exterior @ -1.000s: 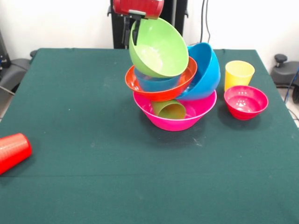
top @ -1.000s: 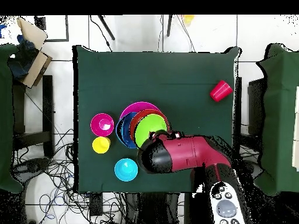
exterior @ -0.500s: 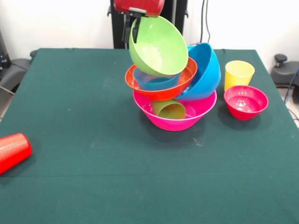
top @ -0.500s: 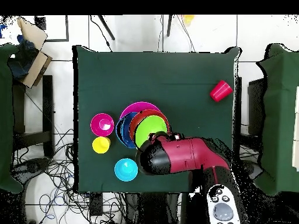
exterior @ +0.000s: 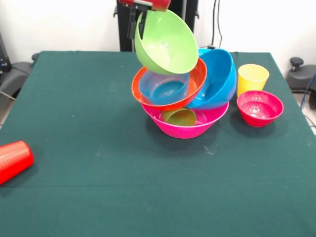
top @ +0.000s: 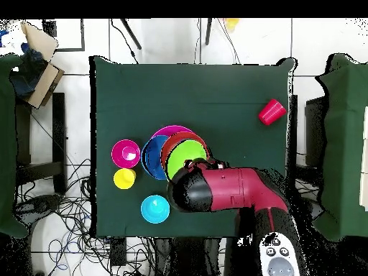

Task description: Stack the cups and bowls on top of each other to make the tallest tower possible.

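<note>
The lime green bowl (exterior: 165, 42) is gripped by its rim in the gripper (exterior: 139, 19), whose fingers are closed on the rim's upper edge, and it is held tilted, open side toward the camera, above the tower (exterior: 185, 94). It appears to hang just clear of the orange bowl (exterior: 148, 91), though contact cannot be ruled out.

Taking the pink bowl (exterior: 187, 129) as landmark: a green cup (exterior: 180, 117) lies inside it, the orange bowl rests slanted on it with a small translucent blue bowl (exterior: 165, 89) within, and the large blue bowl (exterior: 219, 79) leans against its right side. Just right of it stand the magenta-red bowl (exterior: 260, 107) and the yellow cup (exterior: 253, 78); far to its left lies the red cup (exterior: 14, 159). In the overhead view a cyan bowl (top: 155, 208) sits near it.

The step in hand is judged to be the lifting of the lime green bowl off the pile. Carrying the bowl away from the pile would be called for next, since the pile leans.
</note>
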Robot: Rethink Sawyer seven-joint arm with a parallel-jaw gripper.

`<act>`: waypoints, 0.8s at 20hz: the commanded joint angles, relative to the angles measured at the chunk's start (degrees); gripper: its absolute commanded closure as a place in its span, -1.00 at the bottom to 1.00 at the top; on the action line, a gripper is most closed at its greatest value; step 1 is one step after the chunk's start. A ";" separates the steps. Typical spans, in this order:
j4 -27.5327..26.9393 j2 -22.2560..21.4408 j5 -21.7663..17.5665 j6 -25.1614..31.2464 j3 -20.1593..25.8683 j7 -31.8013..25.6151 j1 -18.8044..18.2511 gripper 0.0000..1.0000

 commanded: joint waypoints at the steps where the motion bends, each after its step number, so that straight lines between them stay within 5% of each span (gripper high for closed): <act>1: -5.54 -0.90 2.53 9.91 2.70 -0.09 1.37 1.00; 15: -13.35 1.64 3.50 16.23 3.36 0.10 2.69 1.00; 16: -13.74 1.86 3.62 16.53 3.06 0.26 2.98 -1.00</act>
